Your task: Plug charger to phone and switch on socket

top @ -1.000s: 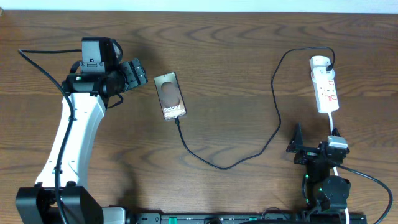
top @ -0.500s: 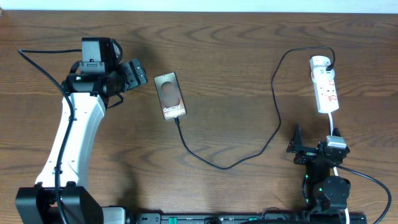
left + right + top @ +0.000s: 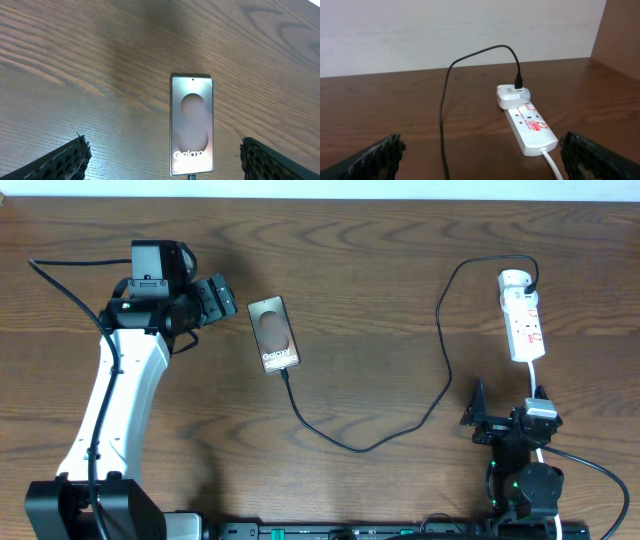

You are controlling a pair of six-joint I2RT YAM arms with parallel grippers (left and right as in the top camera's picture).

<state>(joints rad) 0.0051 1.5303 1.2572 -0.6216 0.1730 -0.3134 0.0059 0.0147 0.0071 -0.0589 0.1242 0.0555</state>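
- Beside the phone (image 3: 274, 333), the left gripper (image 3: 225, 298) hangs with its jaws spread wide and nothing between them; in the wrist view its fingers (image 3: 65, 161) stand on either side of the phone, apart from it.
- Over the last second I find no change at all; both arms, the phone and the cable lie the same as before.
- At the near right the right gripper (image 3: 482, 145) is spread wide too and carries nothing; it faces the socket (image 3: 523, 320), which lies near but apart from it.
- The charger (image 3: 400, 430) runs from the adapter (image 3: 515, 280) on the socket's rounded end, loops across the table (image 3: 380, 260), and meets the lower edge of the phone; its tip (image 3: 284, 372) seems already seated, though the joint is too small to be sure.
- My judgement: this pause means the plugging step is probably finished; the switch remains, and it falls to the right arm; whether a red switch is on, I cannot tell.
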